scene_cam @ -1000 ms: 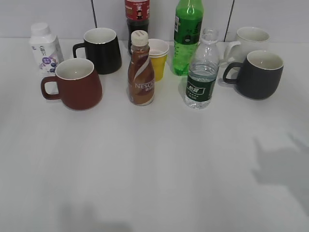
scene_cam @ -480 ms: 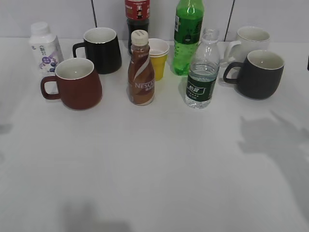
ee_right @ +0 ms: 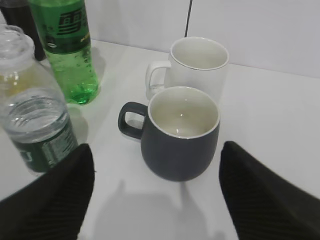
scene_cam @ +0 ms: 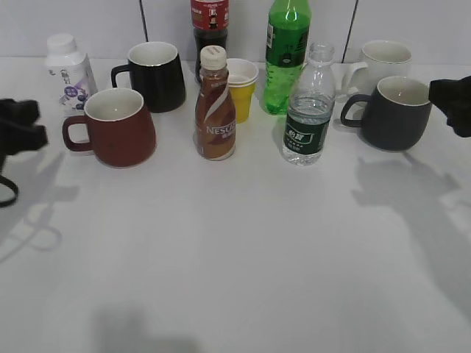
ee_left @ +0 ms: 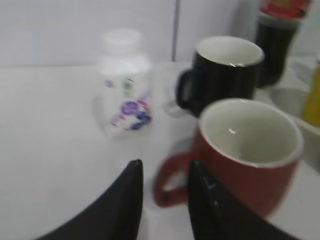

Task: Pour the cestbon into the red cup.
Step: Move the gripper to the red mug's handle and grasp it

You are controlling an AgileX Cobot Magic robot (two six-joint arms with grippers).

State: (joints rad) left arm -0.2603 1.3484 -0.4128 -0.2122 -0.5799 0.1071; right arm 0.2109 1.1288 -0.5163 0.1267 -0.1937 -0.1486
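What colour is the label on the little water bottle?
Dark green with white writing, clearest in the exterior view: the cestbon.

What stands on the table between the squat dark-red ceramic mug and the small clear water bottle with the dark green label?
In the exterior view, a brown Nescafe bottle stands between the dark-red mug and the green-labelled water bottle, touching neither.

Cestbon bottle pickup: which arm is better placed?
Right, probably. The right end effector is open, with the cestbon bottle just inboard of it; the left end effector sits by the red cup.
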